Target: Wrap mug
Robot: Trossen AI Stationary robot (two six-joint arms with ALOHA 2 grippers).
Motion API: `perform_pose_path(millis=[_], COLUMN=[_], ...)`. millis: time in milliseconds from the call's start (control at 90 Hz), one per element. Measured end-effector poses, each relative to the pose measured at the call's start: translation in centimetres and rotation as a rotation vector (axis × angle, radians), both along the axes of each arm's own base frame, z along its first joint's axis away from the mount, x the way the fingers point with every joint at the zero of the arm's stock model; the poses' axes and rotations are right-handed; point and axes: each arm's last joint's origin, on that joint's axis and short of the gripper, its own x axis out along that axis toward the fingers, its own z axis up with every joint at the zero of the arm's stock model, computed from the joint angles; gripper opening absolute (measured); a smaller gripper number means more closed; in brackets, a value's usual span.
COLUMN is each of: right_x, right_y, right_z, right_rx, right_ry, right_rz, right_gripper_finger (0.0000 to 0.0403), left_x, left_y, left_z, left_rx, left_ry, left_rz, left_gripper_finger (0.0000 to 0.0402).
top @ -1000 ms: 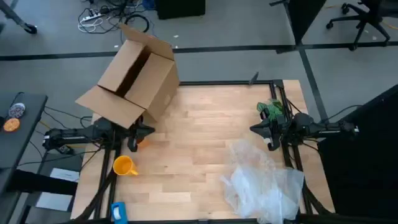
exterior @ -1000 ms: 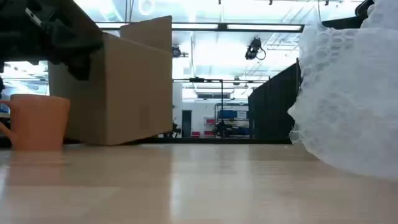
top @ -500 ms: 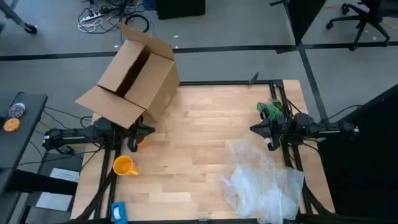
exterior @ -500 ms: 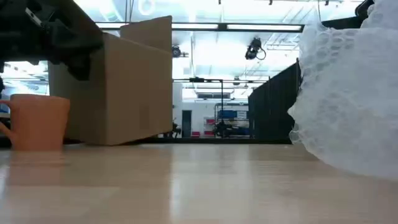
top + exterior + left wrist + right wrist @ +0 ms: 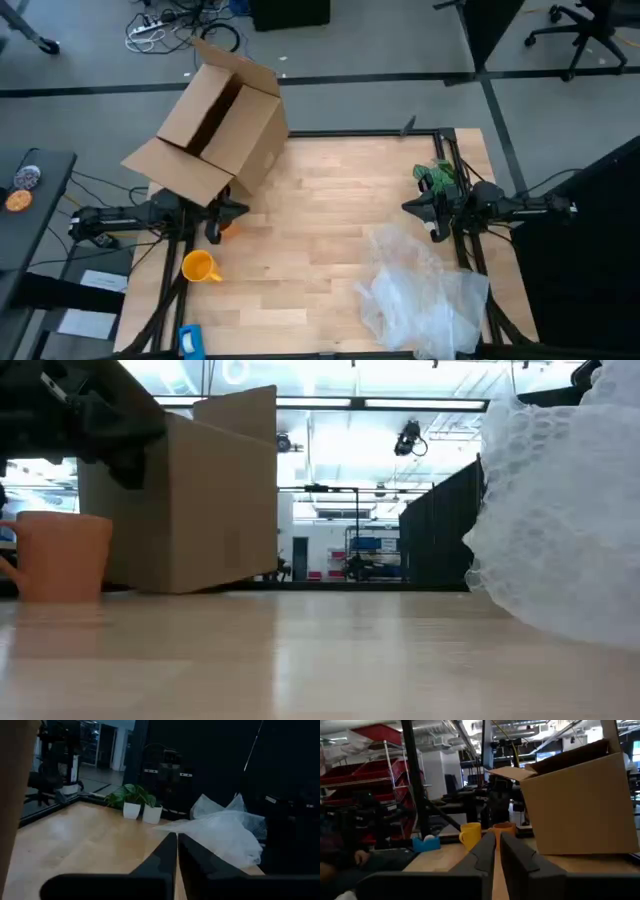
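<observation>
The small yellow mug (image 5: 200, 266) stands upright on its base near the table's left edge; it also shows in the right wrist view (image 5: 469, 835). My left gripper (image 5: 240, 211) hovers shut a little beyond the mug, by the cardboard box, its fingers (image 5: 177, 851) pointing across the table. My right gripper (image 5: 408, 208) is shut (image 5: 496, 847) at the table's right side, just beyond the crinkly clear plastic sheet (image 5: 422, 292), which lies bunched on the near right of the table.
An open cardboard box (image 5: 213, 125) sits at the far left corner. A small orange object (image 5: 228, 227) lies under my left gripper. Small potted plants (image 5: 436, 176) stand at the right edge, and a blue item (image 5: 192, 341) lies at the near left. Bare wood spans the middle.
</observation>
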Motion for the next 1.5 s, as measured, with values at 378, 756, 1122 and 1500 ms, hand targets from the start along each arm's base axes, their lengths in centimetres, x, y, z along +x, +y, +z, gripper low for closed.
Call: perform_pose_path(millis=[378, 756, 1122, 1500], right_x=[0.0, 0.0, 0.0, 0.0], right_y=[0.0, 0.0, 0.0, 0.0], right_z=[0.0, 0.0, 0.0, 0.0], right_rx=[0.0, 0.0, 0.0, 0.0], right_ry=[0.0, 0.0, 0.0, -0.002], right_rz=[0.0, 0.0, 0.0, 0.0], right_gripper_finger=[0.0006, 0.0006, 0.0006, 0.0006], left_x=[0.0, 0.0, -0.5, -0.7], left_y=[0.0, 0.0, 0.3, 0.1], left_z=[0.0, 0.0, 2.4, 5.4], left_rx=[0.0, 0.0, 0.038, -0.012], left_ry=[0.0, 0.0, -0.248, -0.41], left_rz=[0.0, 0.0, 0.109, 0.046], left_gripper_finger=[0.0, 0.0, 0.0, 0.0])
